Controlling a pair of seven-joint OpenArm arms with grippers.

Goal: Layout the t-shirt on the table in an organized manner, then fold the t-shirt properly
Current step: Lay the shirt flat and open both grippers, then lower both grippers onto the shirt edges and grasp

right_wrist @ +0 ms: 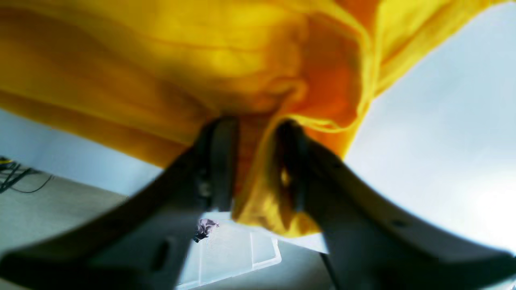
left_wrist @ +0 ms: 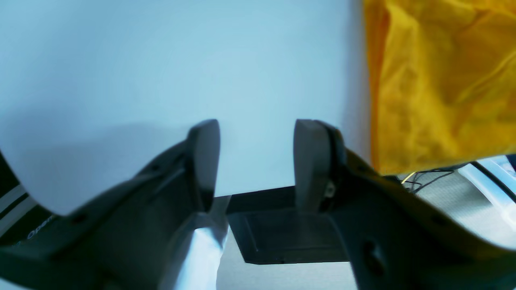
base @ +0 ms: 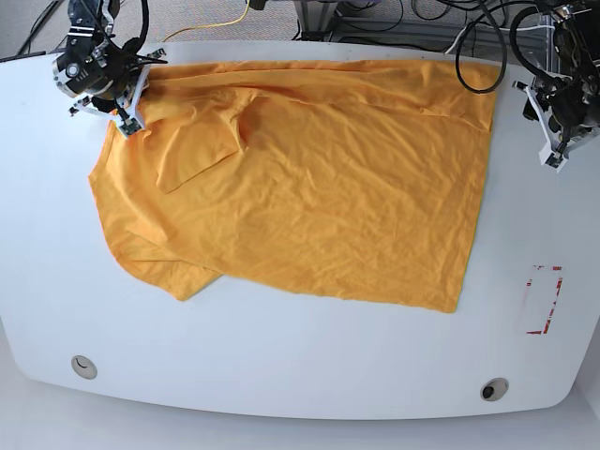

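Observation:
The orange-yellow t-shirt (base: 309, 178) lies spread and wrinkled across the white table (base: 281, 366), with one sleeve folded over near the left. At the shirt's far left corner my right gripper (base: 127, 120) is shut on a bunched fold of fabric. The right wrist view shows the cloth (right_wrist: 258, 80) pinched between the fingers (right_wrist: 223, 137) of the right gripper (right_wrist: 256, 137). My left gripper (base: 551, 155) hovers over bare table just right of the shirt's far right corner. In the left wrist view the left gripper (left_wrist: 258, 137) is open and empty, the shirt edge (left_wrist: 443, 80) to its right.
Two round grommet holes (base: 83, 367) (base: 494, 388) sit near the table's front edge. A red-marked rectangle (base: 546, 300) lies at the right. Cables (base: 469, 37) run behind the far edge. A clear plastic bin (right_wrist: 229, 253) stands on the floor below.

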